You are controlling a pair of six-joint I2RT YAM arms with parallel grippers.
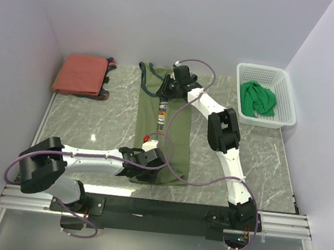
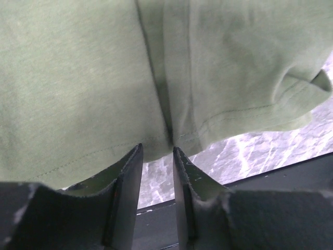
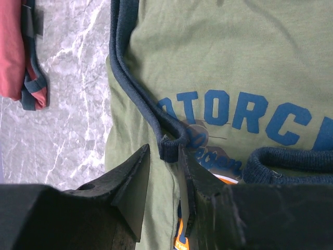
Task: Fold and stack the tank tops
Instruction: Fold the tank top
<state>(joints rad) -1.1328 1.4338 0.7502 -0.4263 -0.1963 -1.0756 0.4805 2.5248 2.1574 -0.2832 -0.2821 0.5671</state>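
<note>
Table [image 1: 95, 123]: olive tank top [image 1: 174, 138] centred, a long narrow strip. Rust-red tank top [image 1: 79, 74] folded far left. My left gripper [image 2: 156, 148], jaws apart, at near hem. My right gripper [image 3: 164, 148] straddles navy strap [image 3: 130, 99], grip uncertain. Crosswise fold next, I judge: needs both ends pinched.

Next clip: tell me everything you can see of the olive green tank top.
The olive tank top is soft knit cloth with navy trim and blue chest lettering. It lies flat on the marble table, folded lengthwise into a long strip, hem toward the arms. The left gripper, jaws slightly apart, sits at the hem; a navy strap lies between the fingers of the right gripper, whether pinched is unclear.
</note>
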